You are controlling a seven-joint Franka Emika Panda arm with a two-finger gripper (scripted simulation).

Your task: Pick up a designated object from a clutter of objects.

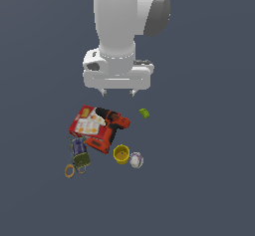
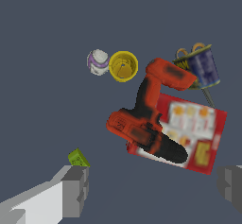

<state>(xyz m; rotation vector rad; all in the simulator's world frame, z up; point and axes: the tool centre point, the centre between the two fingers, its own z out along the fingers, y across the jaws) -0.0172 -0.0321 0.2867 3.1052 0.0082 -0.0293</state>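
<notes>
I am holding my tool (image 1: 118, 92) wide open and empty above the desk (image 1: 209, 170). The lime-green block (image 1: 144, 113) is lying apart from the clutter, beside the red-black power drill (image 1: 110, 126). It is looking tiny, rigid and light, so I am judging a pinch across its flat sides best. The yellow cup (image 1: 121, 154) is showing nothing inside, touching the white-purple ball (image 1: 136, 160).
</notes>
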